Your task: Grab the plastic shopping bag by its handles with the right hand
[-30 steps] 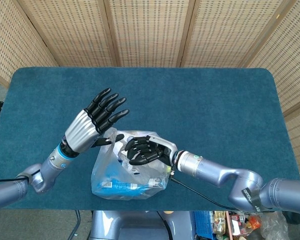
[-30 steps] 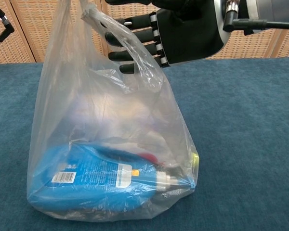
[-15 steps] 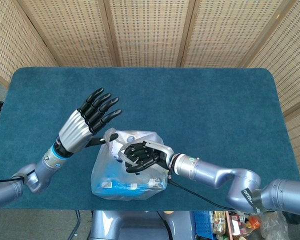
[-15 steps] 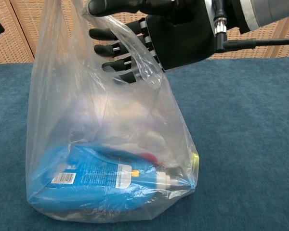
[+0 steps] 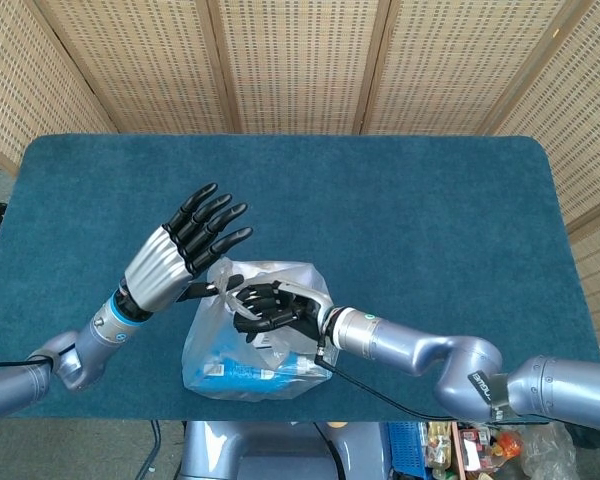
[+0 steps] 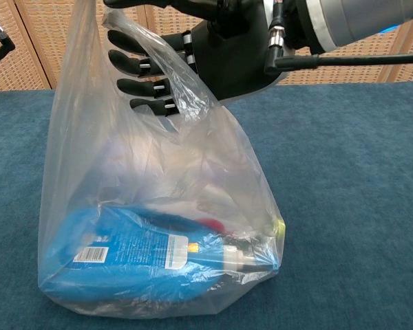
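Head view: your right hand [image 5: 270, 305] sits over the top of the plastic shopping bag [image 5: 255, 345] near the bench's [image 5: 400, 220] front edge, fingers through the handles [image 5: 242, 282], not clenched. Left hand [image 5: 185, 245] is spread wide beside it, the bag's handle hooked over its thumb.

Chest view: right hand [image 6: 193, 58] fingers are spread in the handle loop [image 6: 155, 48]; the bag [image 6: 158, 206] hangs below, holding a blue bottle [image 6: 138, 251].

Left hand [image 5: 185, 245]: raised, palm turned away, fingers spread and straight, bag handle looped over the thumb.
Left arm: forearm slants up from the lower left.
Right hand [image 5: 270, 306]: fingers partly curled, loosely apart.
Right arm: reaches in from the lower right.
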Controlling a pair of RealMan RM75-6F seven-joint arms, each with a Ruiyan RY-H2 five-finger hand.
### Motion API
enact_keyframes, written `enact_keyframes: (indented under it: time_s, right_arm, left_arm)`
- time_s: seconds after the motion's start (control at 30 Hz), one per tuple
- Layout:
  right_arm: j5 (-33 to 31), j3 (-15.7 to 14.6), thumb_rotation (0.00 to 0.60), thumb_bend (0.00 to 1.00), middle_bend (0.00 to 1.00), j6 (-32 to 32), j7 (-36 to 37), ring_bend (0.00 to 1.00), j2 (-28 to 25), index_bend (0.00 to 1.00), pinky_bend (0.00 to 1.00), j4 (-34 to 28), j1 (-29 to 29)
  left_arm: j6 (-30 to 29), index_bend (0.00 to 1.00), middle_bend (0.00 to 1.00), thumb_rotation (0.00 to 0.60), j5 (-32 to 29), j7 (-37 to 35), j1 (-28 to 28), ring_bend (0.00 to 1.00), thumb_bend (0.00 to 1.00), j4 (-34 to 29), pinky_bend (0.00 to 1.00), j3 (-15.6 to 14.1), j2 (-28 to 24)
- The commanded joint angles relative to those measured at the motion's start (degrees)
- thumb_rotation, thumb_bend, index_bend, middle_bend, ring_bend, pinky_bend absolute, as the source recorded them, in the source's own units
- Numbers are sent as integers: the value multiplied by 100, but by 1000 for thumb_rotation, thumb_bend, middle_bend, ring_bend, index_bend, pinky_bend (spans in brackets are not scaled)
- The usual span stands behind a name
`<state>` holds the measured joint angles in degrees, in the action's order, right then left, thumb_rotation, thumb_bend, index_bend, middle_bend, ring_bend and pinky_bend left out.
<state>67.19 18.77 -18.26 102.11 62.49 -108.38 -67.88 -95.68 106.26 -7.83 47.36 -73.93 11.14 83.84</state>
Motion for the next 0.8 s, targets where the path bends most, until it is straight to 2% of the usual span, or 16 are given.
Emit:
enact_keyframes:
  time_s: [0.03,0.23,0.4,0.57,0.8]
  right_arm:
    - [-319,199,600,252,528,17,-293,431,147,448,443,17,151]
    - [-666,389,600,252,500,24,-719,391,238,415,432,-11,268]
    - [-942,509,600,246,454,0,-1131,348,352,389,346,-16,376]
    - [-1162,644,600,244,443,84,-1464,336,459,382,339,-3,484]
    - [-1338,993,600,243,430,267,-1605,330,617,373,339,-28,717]
  left_arm:
    - [17,38,0,600,20,38,10,0,193,-49,0,0,-9]
    - [111,39,0,600,-4,90,36,0,194,-166,0,9,-14]
    - [208,44,0,600,-28,165,59,0,194,-280,0,20,-24]
    - [280,45,0,600,-63,216,78,0,193,-351,0,41,-9]
    - [371,46,0,600,-91,283,116,0,194,-371,0,63,35]
